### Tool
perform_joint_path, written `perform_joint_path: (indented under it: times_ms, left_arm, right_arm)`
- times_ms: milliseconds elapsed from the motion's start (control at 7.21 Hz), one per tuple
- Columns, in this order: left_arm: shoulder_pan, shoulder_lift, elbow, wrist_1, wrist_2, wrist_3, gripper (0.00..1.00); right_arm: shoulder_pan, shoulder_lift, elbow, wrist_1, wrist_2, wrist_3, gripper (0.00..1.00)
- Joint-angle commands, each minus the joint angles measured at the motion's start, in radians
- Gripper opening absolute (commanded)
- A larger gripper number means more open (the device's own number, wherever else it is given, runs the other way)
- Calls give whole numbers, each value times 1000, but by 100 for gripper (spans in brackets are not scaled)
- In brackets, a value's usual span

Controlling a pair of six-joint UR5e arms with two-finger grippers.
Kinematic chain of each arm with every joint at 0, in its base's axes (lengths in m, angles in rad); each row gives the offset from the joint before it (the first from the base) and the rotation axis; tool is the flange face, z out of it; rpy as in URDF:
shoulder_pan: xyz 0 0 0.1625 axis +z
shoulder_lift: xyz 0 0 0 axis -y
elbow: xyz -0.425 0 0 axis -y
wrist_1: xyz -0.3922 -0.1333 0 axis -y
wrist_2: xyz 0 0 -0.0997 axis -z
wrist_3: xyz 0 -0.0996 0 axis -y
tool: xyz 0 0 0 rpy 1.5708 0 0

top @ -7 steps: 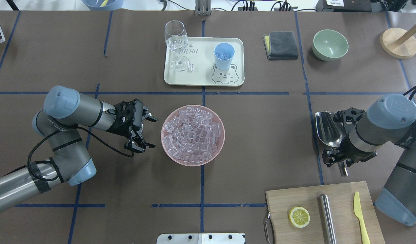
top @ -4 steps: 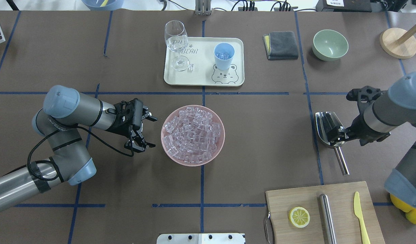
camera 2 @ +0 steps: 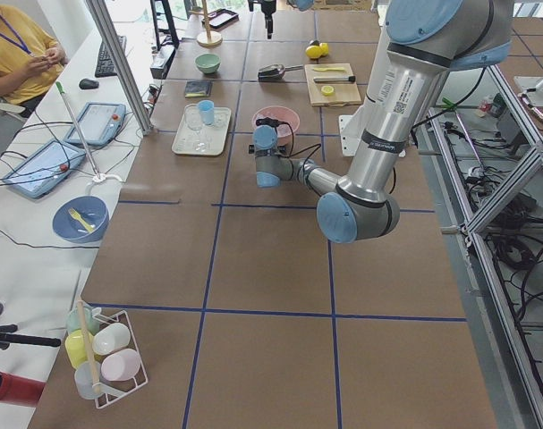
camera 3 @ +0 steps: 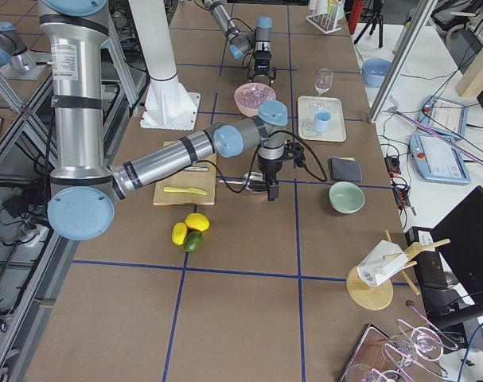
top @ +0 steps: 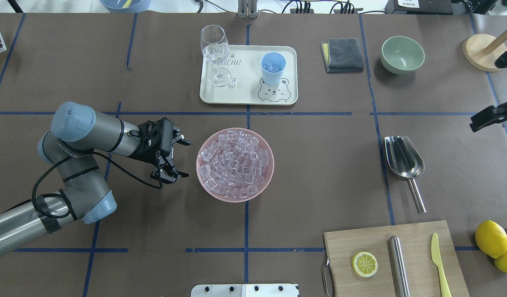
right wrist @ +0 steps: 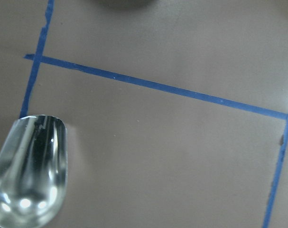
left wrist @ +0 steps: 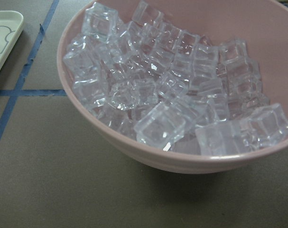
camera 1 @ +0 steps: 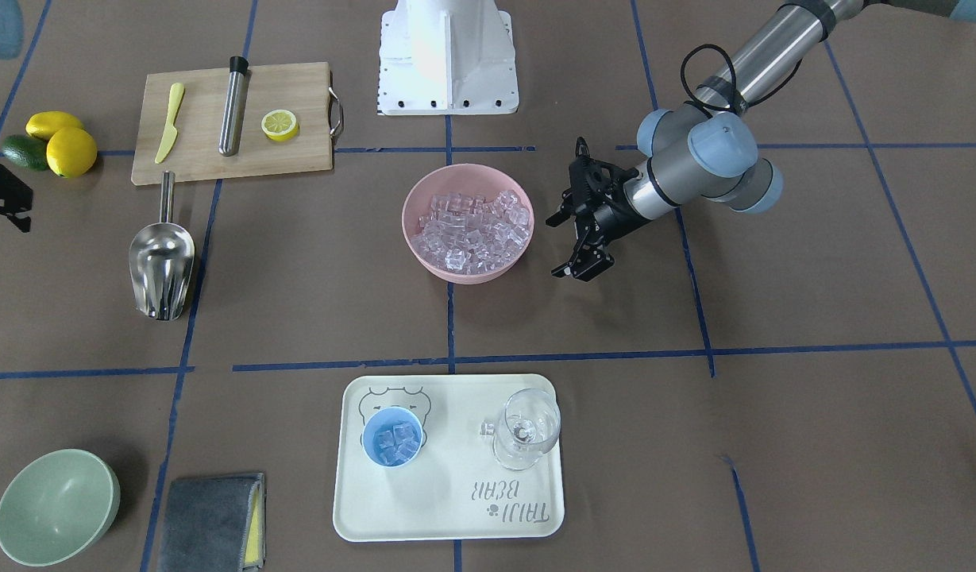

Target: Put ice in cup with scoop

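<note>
Although the scoop (top: 403,158) is seen lying hollow side up on the brown table (top: 319,165), with its handle pointed toward the cutting board (top: 373,243), it is touched by neither gripper. The right gripper (top: 486,119) is caught only at the overhead view's right edge, well apart from the scoop, and whether its fingers are spread or pressed together cannot be told. The left gripper (top: 187,160) is held with its fingers spread wide, just beside the pink bowl (top: 235,200), which is heaped with ice (top: 235,165). The cup (top: 273,68) is stood on the cream tray (top: 245,93) across the table, near a wine glass (top: 215,49), and a few cubes are seen inside it.
</note>
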Motion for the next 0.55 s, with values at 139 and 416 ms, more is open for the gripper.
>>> perform_joint_path:
  times_ms: [139,416]
  left_arm:
    - [-57,6,-5,0,8,1,100]
    - [-128,36,-6,3,67,-8,100]
  right_arm:
    - [294,-174,-66,-34,130,-445,100]
    - [355,-255,-68,-34,136,-486,100]
